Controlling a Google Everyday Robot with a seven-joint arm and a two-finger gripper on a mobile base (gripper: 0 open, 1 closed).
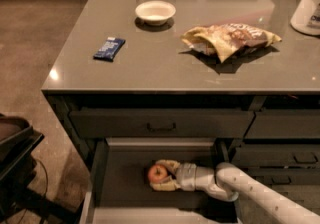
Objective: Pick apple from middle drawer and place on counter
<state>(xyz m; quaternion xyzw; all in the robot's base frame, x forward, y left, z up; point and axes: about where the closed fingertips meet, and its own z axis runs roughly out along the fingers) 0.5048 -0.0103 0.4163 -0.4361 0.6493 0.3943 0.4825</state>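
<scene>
The red apple with yellowish patches sits inside the open middle drawer, which has a dark grey interior. My gripper reaches in from the right on a white arm, and its pale fingers are closed around the apple from above and below. The grey-brown counter lies above the drawer.
On the counter are a white bowl, a blue snack bar, a crumpled chip bag and a white container at the right edge. A closed drawer with a handle sits above the open one. Dark equipment stands at left.
</scene>
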